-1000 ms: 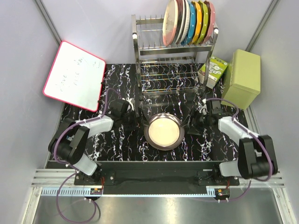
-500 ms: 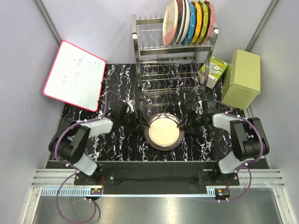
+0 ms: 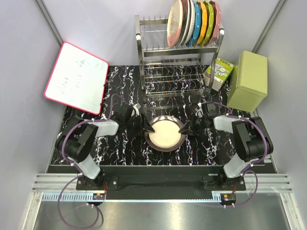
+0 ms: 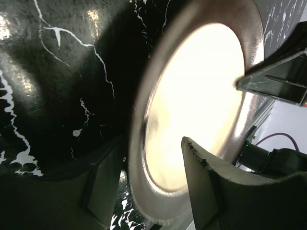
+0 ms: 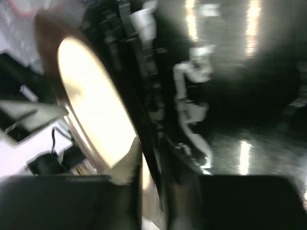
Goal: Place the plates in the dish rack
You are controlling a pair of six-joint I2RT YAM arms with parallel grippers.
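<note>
A cream plate with a dark brown rim (image 3: 165,133) lies on the black marbled table in front of the dish rack (image 3: 140,52). Several other plates (image 3: 194,23) stand upright in the rack's top tier. My left gripper (image 3: 145,128) is at the plate's left rim. In the left wrist view the gripper (image 4: 148,191) is open, one finger (image 4: 103,184) outside the rim and the other (image 4: 206,187) over the plate's (image 4: 192,96) face. My right gripper (image 3: 184,128) is at the right rim. The blurred right wrist view shows the gripper (image 5: 151,172) shut on the plate's (image 5: 91,100) edge.
A red-framed whiteboard (image 3: 76,77) leans at the back left. A green box (image 3: 248,80) and a small green-and-white carton (image 3: 218,73) stand right of the rack. The rack's lower tier (image 3: 175,84) holds nothing.
Both grippers have moved inward to the plate's rim and narrowed. The right one has closed on the edge. The plate has shifted slightly left and back.
</note>
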